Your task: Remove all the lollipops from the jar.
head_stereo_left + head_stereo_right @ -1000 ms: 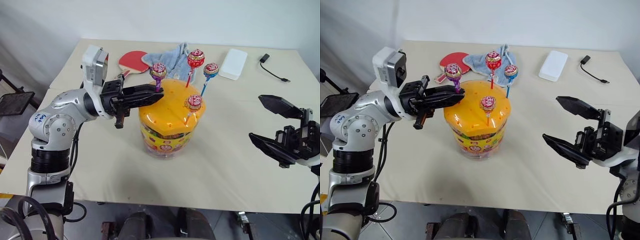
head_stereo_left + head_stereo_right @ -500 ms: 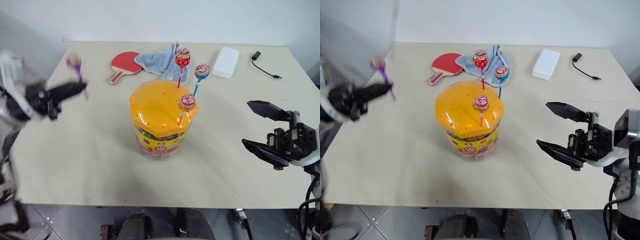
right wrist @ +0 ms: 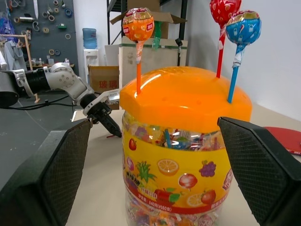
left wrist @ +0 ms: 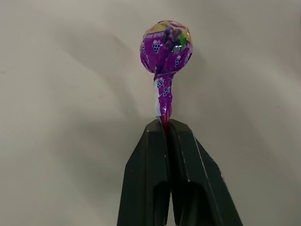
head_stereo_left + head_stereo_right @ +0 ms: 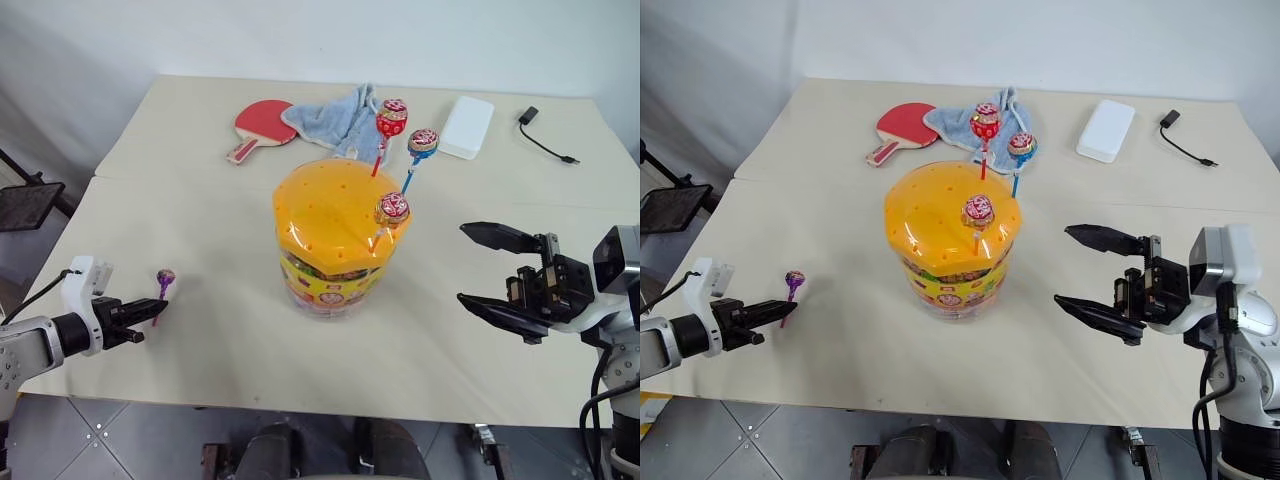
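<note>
Beige table (image 5: 200, 200) carries everything. L gripper (image 5: 158, 306), low over the table's near-left edge, is clamped on the stick of the purple lollipop (image 5: 165, 278), candy head up; wrist view has the stick pinched between both fingers (image 4: 148, 179). R gripper (image 5: 492, 268) hangs spread wide w/ nothing in it, just right of the jar (image 5: 335, 285) and aimed at it. Jar stands mid-table, orange lid (image 5: 330, 205) on, w/ three pops stuck in its holes: red lollipop (image 5: 391, 116), blue lollipop (image 5: 422, 140), orange-red lollipop (image 5: 391, 208). Behind the jar: blue cloth (image 5: 330, 115), red paddle (image 5: 262, 122), white box (image 5: 468, 126), black cable (image 5: 545, 140) at far right.
</note>
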`<state>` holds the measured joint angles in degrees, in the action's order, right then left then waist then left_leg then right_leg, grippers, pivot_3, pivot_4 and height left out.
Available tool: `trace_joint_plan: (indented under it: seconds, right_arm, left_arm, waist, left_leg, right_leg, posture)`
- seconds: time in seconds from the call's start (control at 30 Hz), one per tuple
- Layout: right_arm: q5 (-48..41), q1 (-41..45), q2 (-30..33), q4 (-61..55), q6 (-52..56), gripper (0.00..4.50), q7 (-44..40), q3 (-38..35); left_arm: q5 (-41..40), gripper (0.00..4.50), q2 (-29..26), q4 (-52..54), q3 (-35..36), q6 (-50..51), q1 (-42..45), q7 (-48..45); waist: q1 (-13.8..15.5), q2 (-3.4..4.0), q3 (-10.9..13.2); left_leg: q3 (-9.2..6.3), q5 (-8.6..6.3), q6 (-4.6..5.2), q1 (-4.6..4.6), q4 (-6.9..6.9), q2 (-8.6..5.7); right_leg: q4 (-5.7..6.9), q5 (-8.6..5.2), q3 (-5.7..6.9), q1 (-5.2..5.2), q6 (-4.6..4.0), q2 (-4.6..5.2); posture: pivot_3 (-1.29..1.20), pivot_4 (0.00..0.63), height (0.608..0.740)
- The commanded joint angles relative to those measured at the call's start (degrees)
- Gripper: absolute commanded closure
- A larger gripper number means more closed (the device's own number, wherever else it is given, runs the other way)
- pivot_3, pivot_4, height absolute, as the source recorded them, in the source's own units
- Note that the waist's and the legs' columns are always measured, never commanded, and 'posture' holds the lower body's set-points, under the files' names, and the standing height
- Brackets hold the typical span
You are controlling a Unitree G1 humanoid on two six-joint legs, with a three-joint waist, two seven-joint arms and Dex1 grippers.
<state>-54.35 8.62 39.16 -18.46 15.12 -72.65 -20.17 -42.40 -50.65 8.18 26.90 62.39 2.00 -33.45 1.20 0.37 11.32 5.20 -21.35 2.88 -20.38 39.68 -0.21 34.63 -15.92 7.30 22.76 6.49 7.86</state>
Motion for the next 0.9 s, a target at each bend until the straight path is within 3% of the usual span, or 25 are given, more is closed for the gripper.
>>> trace_joint_plan:
  seconds: [0.03,0.07,0.17,0.3,0.4,0.5,0.63,0.7,0.83,0.9]
  right_arm:
    - [0.0,-0.1,-0.1,-1.7,-0.3,0.00,-0.1,-0.2]
    - [0.0,-0.2,-0.1,-1.9,-0.2,0.00,0.2,-0.2]
    - [-0.3,-0.1,0.2,-2.2,0.3,0.00,0.8,-0.6]
    - [0.0,-0.7,1.2,-1.5,0.7,0.00,2.1,-2.5]
    - [0.2,-1.7,2.5,-1.5,1.3,0.00,3.5,-4.5]
    - [-1.3,-3.1,4.8,-1.3,3.5,0.00,4.4,-7.5]
    - [-3.8,-3.4,7.6,-0.6,6.8,0.00,2.5,-9.2]
    - [-4.2,-2.1,7.1,-2.3,6.8,0.00,2.4,-7.7]
    - [-3.9,3.1,4.1,-7.3,6.8,0.00,6.0,-1.9]
    - [-2.9,6.9,2.6,-10.0,8.8,0.00,11.3,2.3]
  left_arm:
    - [0.1,4.46,1.0,0.3,-0.7,2.7,-1.0,0.8]
    - [0.4,4.46,1.0,-0.1,-0.9,2.6,-1.2,0.5]
    - [0.1,3.79,0.8,-0.2,-0.5,2.3,-1.3,-0.6]
    - [-2.2,2.62,-1.2,0.3,5.2,2.0,-0.7,-3.5]
    - [-1.2,1.79,-5.0,-2.1,9.7,-4.1,-4.2,-12.6]
    - [0.2,1.79,-7.7,-6.1,14.1,-16.4,-7.6,-26.7]
    - [1.9,1.62,-5.8,-13.6,16.2,-35.8,-2.7,-38.0]
    - [1.0,1.24,-5.1,-11.4,13.9,-37.8,-1.1,-40.6]
    - [-2.4,0.04,-3.0,-5.6,10.8,-37.3,1.7,-41.5]
    - [-4.1,0.01,-2.0,-3.0,9.9,-37.0,2.6,-41.9]
  waist:
    - [0.1,0.01,0.0]
    - [0.1,0.02,0.0]
    - [0.0,0.09,-0.1]
    - [0.0,0.12,-0.1]
    - [-0.2,0.10,-0.1]
    - [-0.6,0.12,-0.1]
    - [-0.3,0.15,0.0]
    - [-0.3,0.14,0.0]
    - [-0.6,0.14,0.0]
    - [-0.8,0.14,0.0]
  left_leg:
    - [0.00,0.00,0.00,0.00,0.00,0.00]
    - [0.00,0.00,0.00,0.02,0.00,0.00]
    - [0.06,-0.01,-0.03,0.06,0.00,0.00]
    - [0.07,-0.05,-0.11,0.08,0.00,0.01]
    - [0.07,-0.05,-0.11,0.06,0.00,0.03]
    - [0.13,-0.10,-0.20,0.00,-0.08,0.04]
    - [0.19,-0.08,-0.18,-0.07,-0.11,0.07]
    - [0.21,-0.07,-0.17,-0.07,-0.11,0.07]
    - [0.24,-0.01,-0.06,-0.08,-0.10,0.07]
    - [0.24,0.00,-0.06,-0.08,-0.10,0.07]
  right_leg:
    - [0.01,0.00,0.00,0.00,0.00,0.00]
    - [0.02,0.00,-0.01,-0.01,0.00,0.00]
    - [0.03,0.00,-0.07,-0.01,0.00,0.00]
    - [0.06,-0.02,-0.08,0.00,-0.03,0.00]
    - [0.06,-0.05,-0.08,0.06,-0.09,0.00]
    - [0.06,-0.10,-0.07,0.22,-0.18,0.00]
    - [0.00,-0.16,-0.03,0.40,-0.29,0.02]
    - [0.01,-0.16,-0.03,0.41,-0.30,0.02]
    - [0.08,-0.15,-0.06,0.42,-0.26,0.04]
    - [0.26,-0.14,-0.06,0.45,-0.26,0.03]
  posture:
    - [0.00,0.150,0.740]
    - [0.00,0.150,0.740]
    - [0.00,0.150,0.740]
    - [0.00,0.150,0.740]
    - [0.00,0.150,0.740]
    - [0.00,0.150,0.740]
    - [0.00,0.150,0.740]
    - [0.00,0.150,0.740]
    - [0.00,0.150,0.740]
    - [0.00,0.150,0.740]
